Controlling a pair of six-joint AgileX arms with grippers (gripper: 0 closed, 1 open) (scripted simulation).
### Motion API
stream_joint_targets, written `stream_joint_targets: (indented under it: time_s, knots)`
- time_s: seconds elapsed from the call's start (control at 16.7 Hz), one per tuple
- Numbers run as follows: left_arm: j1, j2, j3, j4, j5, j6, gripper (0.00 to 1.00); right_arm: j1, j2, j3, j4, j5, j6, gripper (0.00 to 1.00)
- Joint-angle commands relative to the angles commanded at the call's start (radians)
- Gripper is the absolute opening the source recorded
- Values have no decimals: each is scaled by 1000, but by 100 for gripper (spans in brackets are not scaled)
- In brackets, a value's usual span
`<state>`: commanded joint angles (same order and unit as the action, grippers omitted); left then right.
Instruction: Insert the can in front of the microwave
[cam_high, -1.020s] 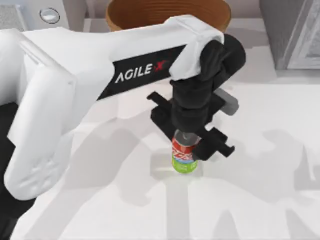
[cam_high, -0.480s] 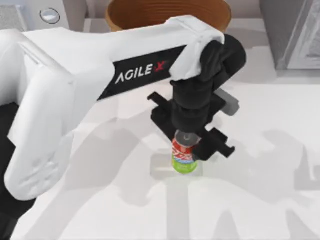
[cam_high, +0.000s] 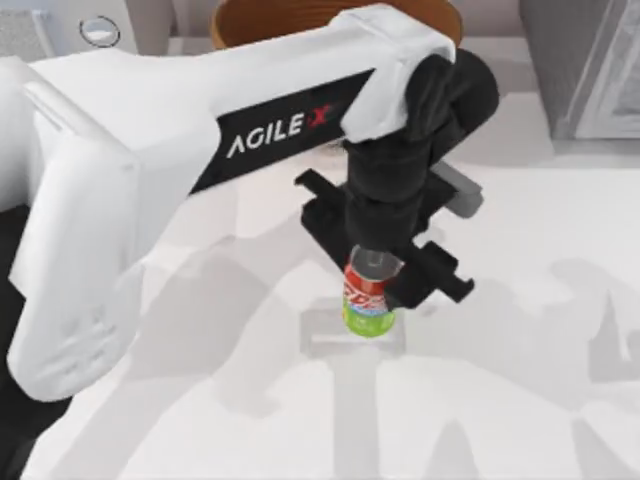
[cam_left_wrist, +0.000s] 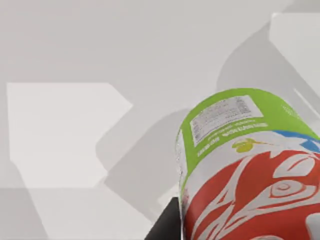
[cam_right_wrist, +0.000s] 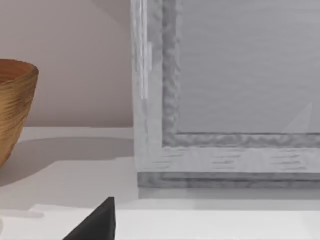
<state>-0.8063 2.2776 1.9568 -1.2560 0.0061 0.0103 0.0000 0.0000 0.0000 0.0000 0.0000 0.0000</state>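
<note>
While clamped in left pincer (cam_high: 385, 285), can (cam_high: 367, 300) near basket (cam_high: 240, 25), microwave (cam_high: 60, 25).

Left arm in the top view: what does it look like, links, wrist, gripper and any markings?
The left arm has bulky white rounded links. A black slanted panel carries white "AGILE" lettering and a red X. The wrist section is matte black and knobbly, ending in the left gripper, a black bar-shaped body with notched ends. A small grey block sticks out beside the wrist. No loose cables show.
</note>
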Motion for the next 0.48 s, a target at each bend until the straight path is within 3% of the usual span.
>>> stream_joint_targets:
  time_s: [0.48]
  knots:
    - [3, -7, 54, -60, 0, 1, 0, 0, 0, 0, 0, 0, 0, 100]
